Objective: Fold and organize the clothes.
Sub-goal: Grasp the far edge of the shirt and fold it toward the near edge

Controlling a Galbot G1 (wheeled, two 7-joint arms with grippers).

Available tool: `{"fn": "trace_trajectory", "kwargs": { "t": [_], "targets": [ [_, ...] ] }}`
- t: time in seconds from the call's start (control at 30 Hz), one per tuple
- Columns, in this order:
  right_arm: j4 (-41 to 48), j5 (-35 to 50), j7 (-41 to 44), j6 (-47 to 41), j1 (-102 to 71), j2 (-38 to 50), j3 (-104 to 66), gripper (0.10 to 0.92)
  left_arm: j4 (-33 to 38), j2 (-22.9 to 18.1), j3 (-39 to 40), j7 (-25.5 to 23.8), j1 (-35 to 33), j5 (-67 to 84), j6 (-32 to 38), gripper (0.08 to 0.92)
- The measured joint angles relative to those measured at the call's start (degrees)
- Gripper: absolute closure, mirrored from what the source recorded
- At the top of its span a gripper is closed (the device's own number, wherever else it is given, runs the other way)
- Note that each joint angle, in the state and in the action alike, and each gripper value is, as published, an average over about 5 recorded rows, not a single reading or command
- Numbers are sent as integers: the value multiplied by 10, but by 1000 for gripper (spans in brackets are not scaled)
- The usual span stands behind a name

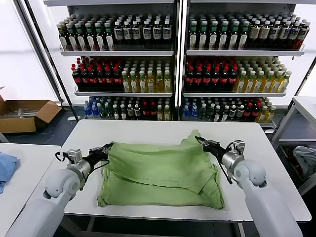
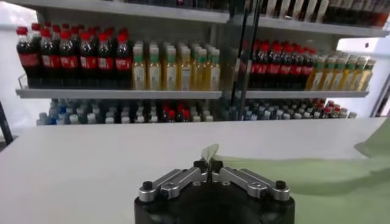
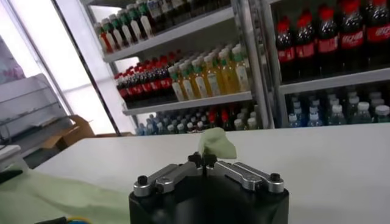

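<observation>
Two end effectors: both are on the shirt (image 1: 160,173), one at each top corner.
Shirt: it lies on the white desk (image 1: 148,131), partly folded, with the upper part doubled over the lower and the layers not lined up.
Left end effector (image 1: 105,150): clamped on the shirt's left edge; the left wrist view shows a tuft of green cloth between the closed tips.
Right end effector (image 1: 203,143): pinched shut on the corner by the collar, with cloth poking up from the tips in the right wrist view.
Done: a first fold looks under way.
Left: I judge the edges need squaring, more folds, then tidying.
Behind: shelves of bottles (image 1: 148,74).
</observation>
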State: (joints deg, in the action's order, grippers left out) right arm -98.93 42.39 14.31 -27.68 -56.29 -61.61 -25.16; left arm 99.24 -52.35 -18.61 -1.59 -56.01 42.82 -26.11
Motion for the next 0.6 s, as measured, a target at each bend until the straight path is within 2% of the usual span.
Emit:
{"fn": "trace_trajectory", "kwargs": {
  "t": [0.2, 0.47, 0.6],
  "targets": [
    [-74, -8, -2, 10, -106, 0, -51, 920, 61, 5, -42, -2, -67, -4, -5, 907],
    [-132, -40, -4, 32, -235, -15, -92, 919, 119, 1, -81, -15, -176, -35, -5, 907],
    [-148, -53, -8, 44, -277, -19, -108, 862, 140, -3, -98, -19, -227, -57, -8, 907]
  ]
}}
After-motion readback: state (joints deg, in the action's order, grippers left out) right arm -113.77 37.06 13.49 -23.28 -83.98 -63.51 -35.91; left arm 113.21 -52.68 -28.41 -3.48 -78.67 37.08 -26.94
